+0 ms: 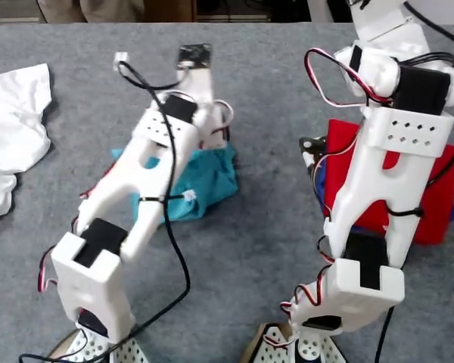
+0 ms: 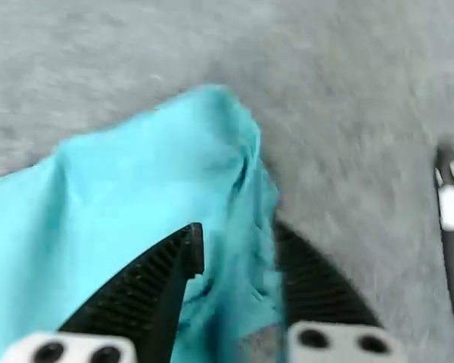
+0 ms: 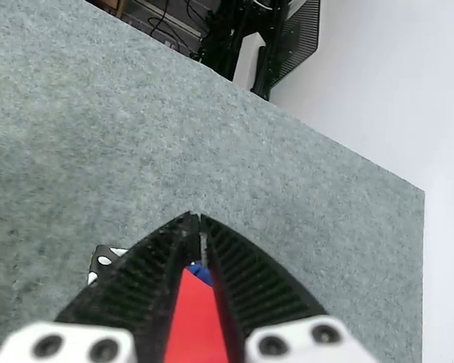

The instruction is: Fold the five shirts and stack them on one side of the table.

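- Left pincer (image 2: 238, 242) was open over a bunched fold of the turquoise shirt (image 2: 136, 197).
- Right pincer (image 3: 200, 221) was pressed together, the red shirt (image 3: 191, 310) beneath it on the counter (image 3: 98, 136).

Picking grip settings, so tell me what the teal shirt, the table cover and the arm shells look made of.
The teal shirt: soft matte knit cloth, perhaps cotton; it wrinkles and drapes loosely. The table cover: grey felt or low-pile carpet, matte, with a speckled, fuzzy surface. The arm shells: hard white plastic, smooth with crisp moulded edges.
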You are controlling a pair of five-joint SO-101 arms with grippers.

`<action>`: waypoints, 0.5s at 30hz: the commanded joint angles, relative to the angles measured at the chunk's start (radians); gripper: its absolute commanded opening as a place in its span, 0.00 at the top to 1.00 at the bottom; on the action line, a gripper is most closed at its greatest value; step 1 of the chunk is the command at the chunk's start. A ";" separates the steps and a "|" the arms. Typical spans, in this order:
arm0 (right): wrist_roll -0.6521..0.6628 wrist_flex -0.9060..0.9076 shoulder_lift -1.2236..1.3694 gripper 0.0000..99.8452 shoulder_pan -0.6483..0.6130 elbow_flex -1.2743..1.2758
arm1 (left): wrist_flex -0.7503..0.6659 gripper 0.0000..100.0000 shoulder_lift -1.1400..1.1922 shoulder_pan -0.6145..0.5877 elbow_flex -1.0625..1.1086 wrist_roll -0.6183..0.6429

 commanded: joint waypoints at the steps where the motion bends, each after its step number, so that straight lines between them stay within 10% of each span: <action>1: 0.009 -0.023 -0.050 1.00 -0.018 0.019 | -0.002 0.75 -0.045 -0.077 -0.051 0.063; 15: 0.071 0.032 0.054 1.00 -0.429 0.142 | 0.138 0.98 -0.041 -0.342 0.069 -0.035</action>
